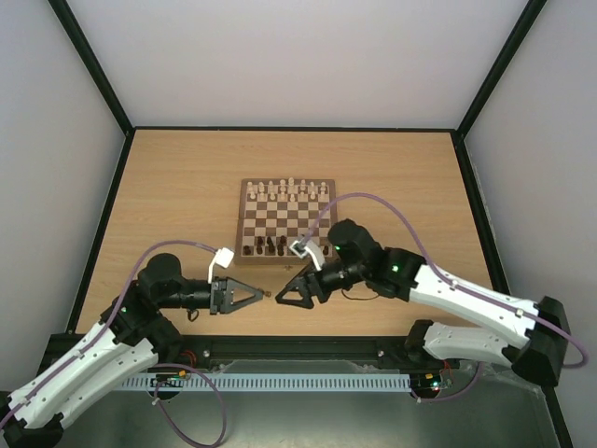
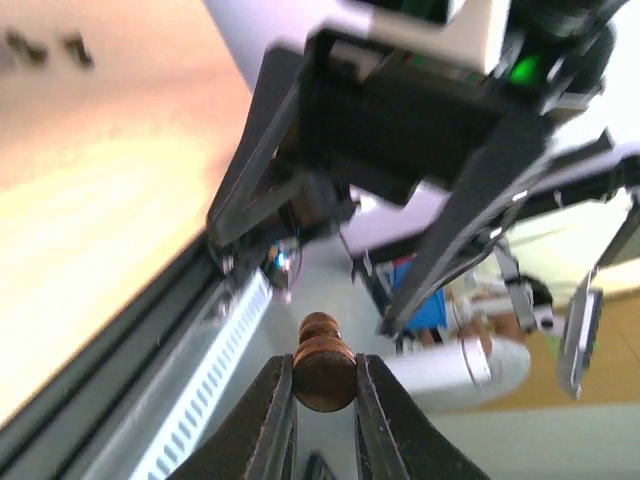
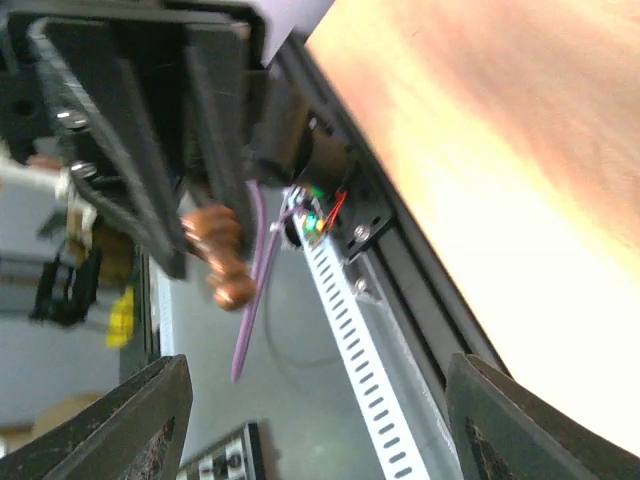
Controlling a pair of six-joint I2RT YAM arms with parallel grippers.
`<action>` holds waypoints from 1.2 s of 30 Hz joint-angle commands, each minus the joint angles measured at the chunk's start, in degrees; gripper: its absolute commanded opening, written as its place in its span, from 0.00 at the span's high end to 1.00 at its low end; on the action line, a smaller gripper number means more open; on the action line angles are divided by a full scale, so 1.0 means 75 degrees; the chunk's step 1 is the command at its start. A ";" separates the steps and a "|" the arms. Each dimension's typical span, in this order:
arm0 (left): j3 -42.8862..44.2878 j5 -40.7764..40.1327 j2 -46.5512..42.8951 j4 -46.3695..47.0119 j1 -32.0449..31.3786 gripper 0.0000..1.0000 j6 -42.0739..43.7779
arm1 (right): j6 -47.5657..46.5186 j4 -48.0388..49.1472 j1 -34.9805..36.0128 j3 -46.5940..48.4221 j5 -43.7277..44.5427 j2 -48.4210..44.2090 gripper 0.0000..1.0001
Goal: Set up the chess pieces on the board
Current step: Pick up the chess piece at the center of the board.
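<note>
Brown chess piece held aloft — few dark chessmen on board.

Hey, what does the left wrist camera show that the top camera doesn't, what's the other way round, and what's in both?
Only the left wrist view: the dark brown chess piece close up, clamped between the fingers of the left gripper, its rounded head pointing at the right gripper, whose jaws stand open.
Only the top view: the chessboard, with pale chessmen lining its far row and a few dark chessmen on its near row.
Both: the two grippers facing each other tip to tip.
</note>
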 commanded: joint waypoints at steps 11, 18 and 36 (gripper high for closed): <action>-0.1030 -0.2275 0.0347 0.3958 -0.0047 0.98 -0.2070 | 0.2359 0.3459 -0.0735 -0.1723 0.1385 -0.1915 0.37; -0.1308 -0.2369 0.0093 0.4458 -0.0046 0.98 -0.2459 | 0.3416 0.5151 -0.1135 -0.2062 0.0268 -0.0986 0.44; -0.1448 -0.2246 0.0034 0.4551 -0.0041 0.98 -0.2481 | 0.4531 0.7005 -0.1156 -0.2073 -0.0730 -0.0006 0.62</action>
